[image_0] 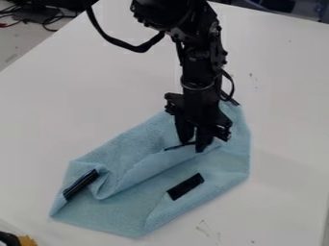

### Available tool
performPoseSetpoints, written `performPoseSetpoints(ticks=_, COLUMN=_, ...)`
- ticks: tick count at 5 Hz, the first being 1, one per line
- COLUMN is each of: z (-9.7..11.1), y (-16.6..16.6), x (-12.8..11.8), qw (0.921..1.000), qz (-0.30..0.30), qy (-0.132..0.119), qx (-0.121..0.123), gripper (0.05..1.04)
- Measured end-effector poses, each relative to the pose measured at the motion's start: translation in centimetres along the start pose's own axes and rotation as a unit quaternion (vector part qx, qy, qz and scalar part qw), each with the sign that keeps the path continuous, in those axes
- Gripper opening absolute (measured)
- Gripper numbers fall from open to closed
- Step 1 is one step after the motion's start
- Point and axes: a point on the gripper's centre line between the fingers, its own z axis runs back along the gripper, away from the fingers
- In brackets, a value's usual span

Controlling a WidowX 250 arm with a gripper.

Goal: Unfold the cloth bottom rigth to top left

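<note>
Beneath my claw (195, 144): light-blue cloth (135, 211), partly folded, one black strip (185, 186) near, another (82, 184) farther out. Cannot tell whether claw is clenched or released.

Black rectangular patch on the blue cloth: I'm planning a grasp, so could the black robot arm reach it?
Probably yes: the patch lies uncovered near the black end effector, with only folds of cloth between them.

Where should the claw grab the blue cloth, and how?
I'd pinch the folded lip across the middle of the blue cloth, just below the claw, coming down from above. Most of the cloth lies spread low on the table, but that lip looks loose and puffed up, so it should be easier to pinch.
</note>
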Motion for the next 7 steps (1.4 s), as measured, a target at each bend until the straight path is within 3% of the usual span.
performPoseSetpoints(ticks=1, z=0.0, y=0.0, x=0.0, qw=1.0, qz=-0.001, qy=-0.001, qx=0.001, gripper=0.16)
performPoseSetpoints(ticks=2, z=0.2, y=0.4, x=-0.3, qw=0.9998, qz=-0.002, qy=0.015, qx=0.013, gripper=0.065)
performPoseSetpoints(ticks=4, z=4.9, y=3.1, x=2.9, qw=0.9971, qz=-0.053, qy=-0.003, qx=0.055, gripper=0.056)
performPoseSetpoints(ticks=5, z=6.6, y=6.9, x=4.8, qw=0.9951, qz=-0.074, qy=-0.022, qx=0.062, gripper=0.055)
performPoseSetpoints(ticks=6, z=5.6, y=11.8, x=6.4, qw=0.9934, qz=-0.094, qy=-0.03, qx=0.059, gripper=0.055)
performPoseSetpoints(ticks=7, z=4.7, y=17.1, x=6.2, qw=0.9934, qz=-0.093, qy=-0.034, qx=0.058, gripper=0.055)
